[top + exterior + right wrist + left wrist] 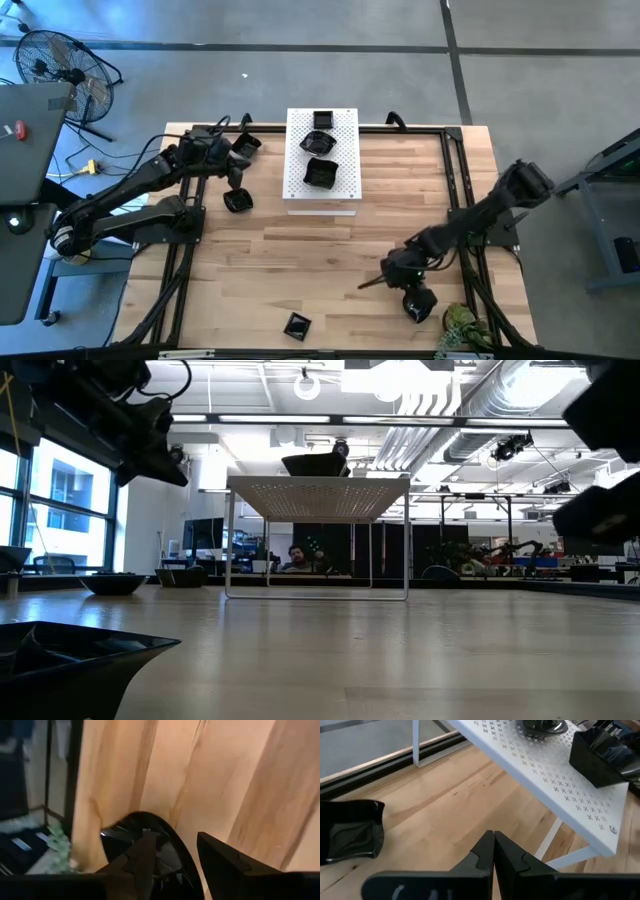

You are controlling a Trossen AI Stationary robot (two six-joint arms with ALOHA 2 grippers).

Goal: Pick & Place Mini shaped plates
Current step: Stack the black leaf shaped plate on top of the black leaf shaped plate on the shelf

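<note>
High view: white board (322,160) at the table's far edge carries three mini shaped plates (321,172); others lie loose.
Left wrist view: left gripper (493,851), fingers closed, empty.
Right wrist view: right gripper (172,855), fingers spread, straddles a round plate's (170,850) rim, probably for a grasp.

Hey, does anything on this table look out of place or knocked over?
Nothing looks spilled or broken. Three black plates sit on the white board; the rest are scattered on the table. The odd one is the small plate alone at the near edge. The right gripper is open over a round plate.
</note>
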